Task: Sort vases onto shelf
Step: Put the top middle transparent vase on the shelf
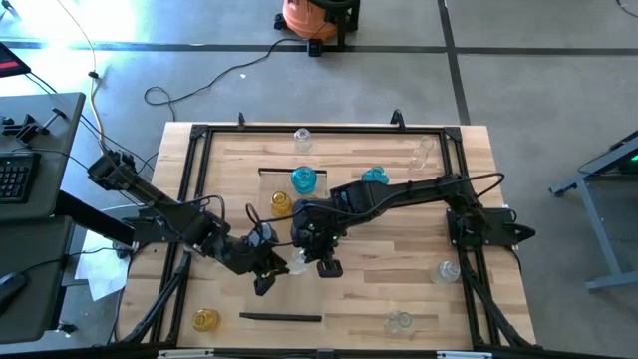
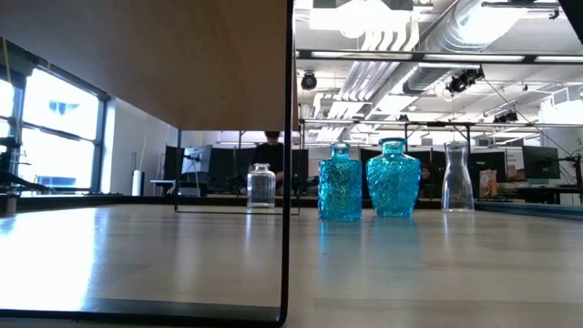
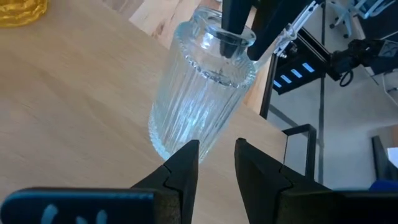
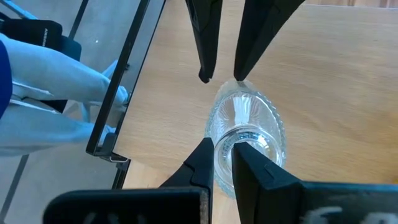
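Above the table (image 1: 399,214), my right gripper (image 4: 222,149) is clamped on the rim of a tilted clear ribbed vase (image 3: 199,93). My left gripper (image 3: 216,163), fingers parted, sits beside its base, grasping nothing.

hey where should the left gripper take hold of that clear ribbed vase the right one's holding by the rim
Grip the ribbed body low, near the base, probably coming from the side. The clear ribbed vase is tilted, and the right gripper already pinches its rim, so the neck is taken. The left gripper waits open beside the base.
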